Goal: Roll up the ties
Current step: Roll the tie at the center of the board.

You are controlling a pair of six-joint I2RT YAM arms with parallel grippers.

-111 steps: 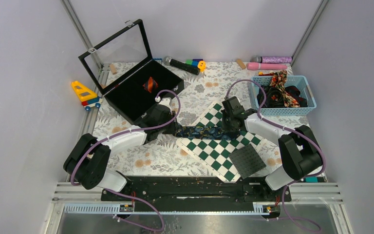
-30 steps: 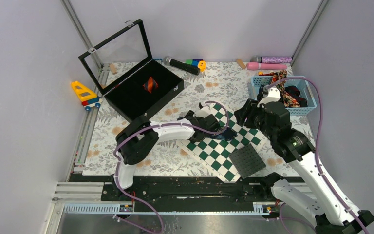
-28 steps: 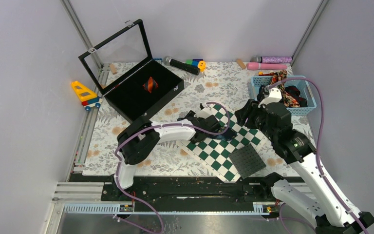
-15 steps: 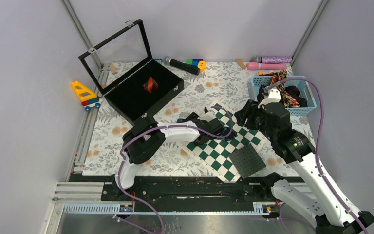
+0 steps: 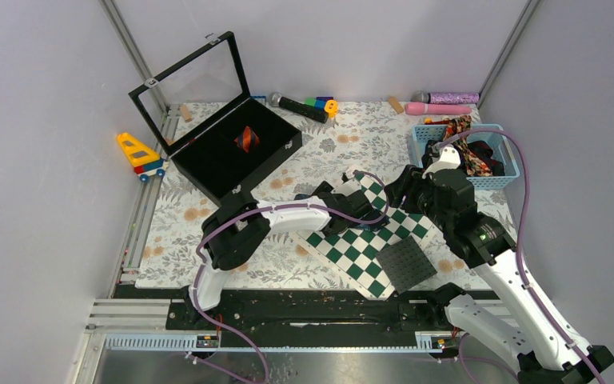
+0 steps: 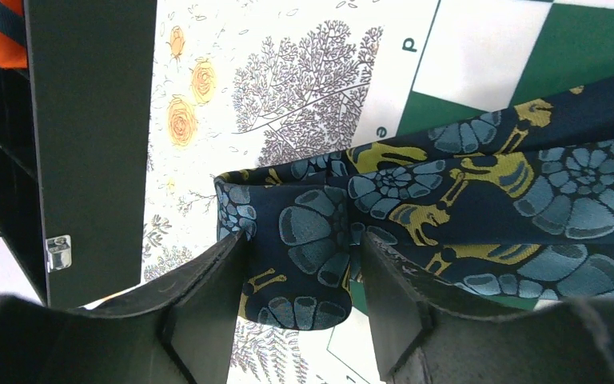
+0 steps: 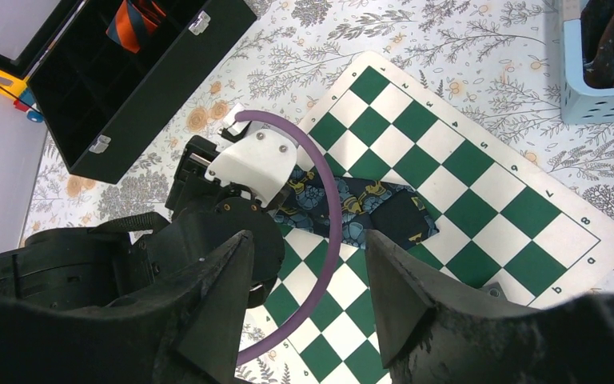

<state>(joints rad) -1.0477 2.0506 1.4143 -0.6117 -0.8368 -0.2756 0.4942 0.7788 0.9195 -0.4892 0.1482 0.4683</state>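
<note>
Left wrist: left gripper [image 6: 302,244] jaws standing apart, straddling folded end of navy floral tie [image 6: 480,200], seemingly not pinching; tie lying across chessboard [image 6: 480,40].
Right wrist: right gripper [image 7: 308,240] hovering open, empty.
Top: striped tie [image 5: 246,138] sitting in case [image 5: 208,164]; other ties [image 5: 462,148] waiting in basket [image 5: 480,182]. Rolling just starting.

Floral table [image 5: 344,132], chequered board [image 5: 353,250], black case [image 5: 208,166]

Left arm is reaching low out to the right, left gripper [image 6: 300,268] sitting with fingers parted. Right arm is hovering up high, right gripper [image 7: 308,268] gaping, pointing mostly sideways.
</note>
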